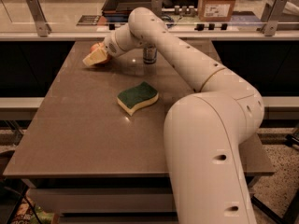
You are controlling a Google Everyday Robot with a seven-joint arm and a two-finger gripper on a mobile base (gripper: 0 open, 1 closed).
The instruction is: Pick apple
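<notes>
The apple (95,46) shows only as a small red-orange patch at the far left of the table, mostly hidden behind my gripper. My gripper (95,57), cream-coloured, is low over the table right at the apple, reaching in from the right. Whether it holds the apple cannot be seen. The white arm (177,55) stretches from the near right across the table to it.
A green-and-yellow wavy sponge (137,97) lies mid-table. A small can (149,55) stands at the back, just behind the arm. The brown table (84,139) ends at a railing (56,34) along its far edge, with boxes beyond.
</notes>
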